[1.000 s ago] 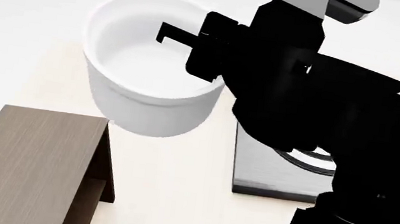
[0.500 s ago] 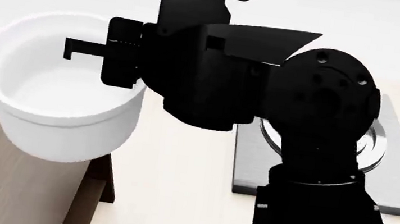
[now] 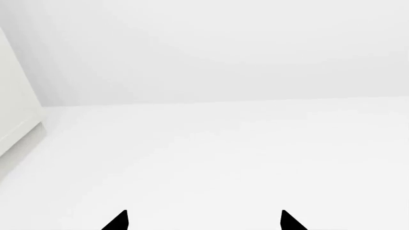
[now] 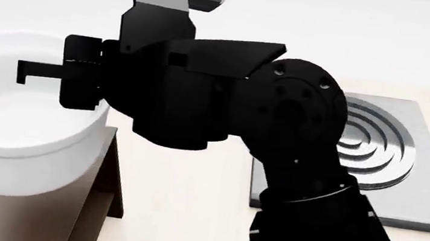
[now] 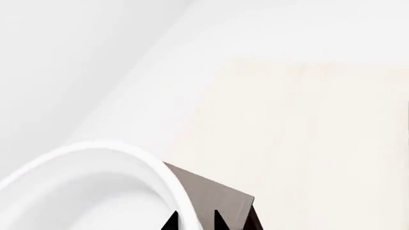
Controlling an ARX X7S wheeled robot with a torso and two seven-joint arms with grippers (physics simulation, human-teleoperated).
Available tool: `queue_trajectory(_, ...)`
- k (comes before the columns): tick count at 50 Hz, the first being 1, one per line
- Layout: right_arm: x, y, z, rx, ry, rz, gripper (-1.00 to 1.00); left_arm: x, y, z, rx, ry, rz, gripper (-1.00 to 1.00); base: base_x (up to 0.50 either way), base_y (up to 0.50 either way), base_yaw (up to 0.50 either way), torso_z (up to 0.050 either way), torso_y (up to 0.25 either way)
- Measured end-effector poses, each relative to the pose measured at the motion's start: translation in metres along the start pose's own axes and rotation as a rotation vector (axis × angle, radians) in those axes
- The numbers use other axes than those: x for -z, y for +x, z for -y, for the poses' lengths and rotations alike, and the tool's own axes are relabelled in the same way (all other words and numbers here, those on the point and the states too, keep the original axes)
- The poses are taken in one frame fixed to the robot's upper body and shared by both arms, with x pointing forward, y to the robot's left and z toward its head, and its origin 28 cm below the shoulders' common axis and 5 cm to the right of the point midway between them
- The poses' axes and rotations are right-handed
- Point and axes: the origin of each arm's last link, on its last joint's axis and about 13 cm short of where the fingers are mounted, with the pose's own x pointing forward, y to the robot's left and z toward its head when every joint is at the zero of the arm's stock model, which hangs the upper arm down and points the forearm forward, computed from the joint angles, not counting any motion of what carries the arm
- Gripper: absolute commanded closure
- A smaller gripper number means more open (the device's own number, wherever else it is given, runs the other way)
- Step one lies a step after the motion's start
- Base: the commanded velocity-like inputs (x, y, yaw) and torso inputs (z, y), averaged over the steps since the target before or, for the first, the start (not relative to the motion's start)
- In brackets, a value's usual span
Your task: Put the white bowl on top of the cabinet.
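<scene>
The white bowl [image 4: 17, 152] is deep and glossy and hangs at the left of the head view, over the dark brown cabinet [image 4: 25, 223]. I cannot tell whether its base touches the cabinet top. My right gripper [image 4: 49, 77] is shut on the bowl's rim, with one finger inside the bowl. In the right wrist view the rim [image 5: 163, 184] runs between the two fingertips of the right gripper [image 5: 195, 223], with the cabinet [image 5: 221, 199] just behind. My left gripper [image 3: 203, 223] is open and empty, facing a bare white surface.
A grey square stove plate [image 4: 412, 201] with concentric rings lies on the pale table [image 4: 182, 196] to the right of the cabinet. My black right arm [image 4: 278, 140] crosses the middle of the head view and hides part of the plate.
My right arm has carried the bowl to the left and lower, from beside the cabinet to over its top. The stove plate is more uncovered.
</scene>
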Motion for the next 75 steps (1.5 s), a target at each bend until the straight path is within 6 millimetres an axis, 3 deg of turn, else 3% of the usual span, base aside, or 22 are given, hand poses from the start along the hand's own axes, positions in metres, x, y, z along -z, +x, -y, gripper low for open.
queue_trajectory(29,0.015,0.035,0.014,0.001,0.038,-0.038,1.00,-0.001,0.000,0.000,0.001,-0.003,0.003,-1.00,0.00,0.00,0.00,0.000,0.000)
queue_trajectory(75,0.030,0.058,0.015,-0.040,0.050,-0.070,1.00,-0.001,-0.001,0.001,0.006,-0.001,0.003,-1.00,0.00,0.00,0.00,0.000,0.001)
